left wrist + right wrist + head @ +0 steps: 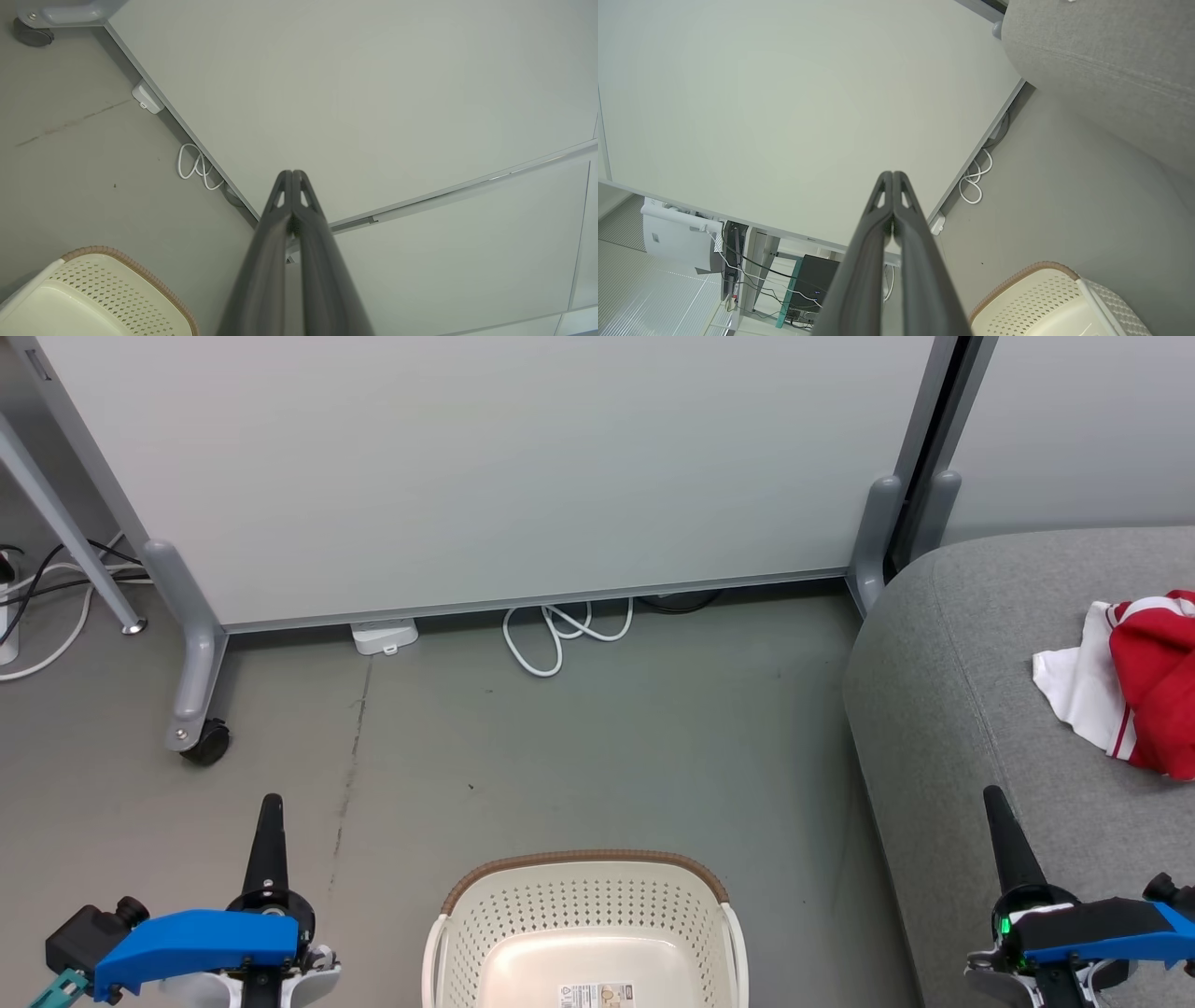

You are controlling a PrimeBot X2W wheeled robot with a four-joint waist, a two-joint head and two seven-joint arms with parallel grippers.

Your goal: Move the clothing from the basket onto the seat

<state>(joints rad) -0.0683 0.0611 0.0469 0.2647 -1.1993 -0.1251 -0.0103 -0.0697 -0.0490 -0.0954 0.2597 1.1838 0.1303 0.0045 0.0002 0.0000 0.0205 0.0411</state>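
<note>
Basket (583, 901) on floor (607, 747), bottom centre, label sticker (597, 994) on its base. Red-white clothing (1134, 681) lies on seat (962, 709) at right, well apart from basket. Beside basket, left gripper (271, 803) over floor, jaws closed, empty; right gripper (993, 798) over seat edge, jaws closed, empty.
</note>
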